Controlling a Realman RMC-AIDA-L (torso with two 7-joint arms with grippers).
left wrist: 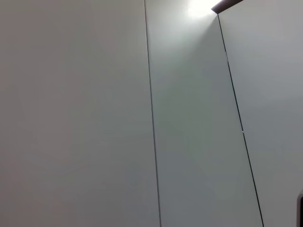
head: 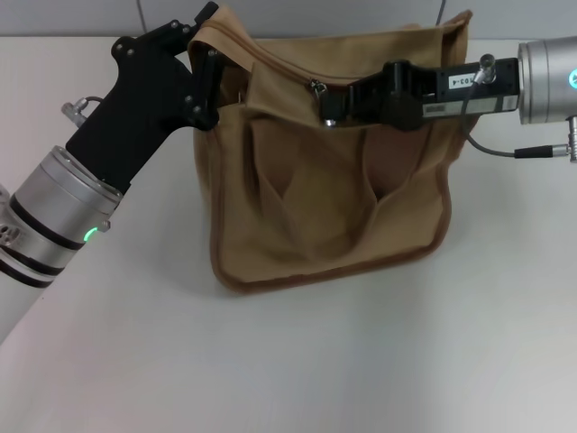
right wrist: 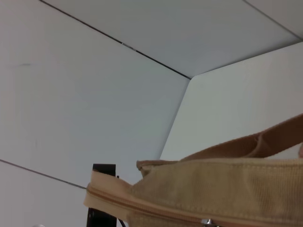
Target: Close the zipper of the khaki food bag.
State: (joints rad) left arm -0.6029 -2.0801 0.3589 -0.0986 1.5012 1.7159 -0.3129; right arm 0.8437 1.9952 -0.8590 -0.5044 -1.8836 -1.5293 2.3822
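Observation:
The khaki food bag (head: 334,207) stands upright on the white table in the head view. My left gripper (head: 208,47) is shut on the bag's top left corner. The zipper (head: 279,65) runs along the top edge, and its silver slider (head: 317,87) sits left of the middle. My right gripper (head: 330,106) reaches in from the right, with its tips closed at the slider's pull tab. The right wrist view shows the bag's top edge (right wrist: 222,187), the zipper line (right wrist: 142,204), the slider (right wrist: 207,221) at the frame's edge, and a black left finger (right wrist: 102,198) behind the corner.
The white table (head: 297,361) extends in front of the bag and to both sides. A grey panelled wall (head: 90,16) stands right behind the bag. The left wrist view shows only wall panels (left wrist: 94,118).

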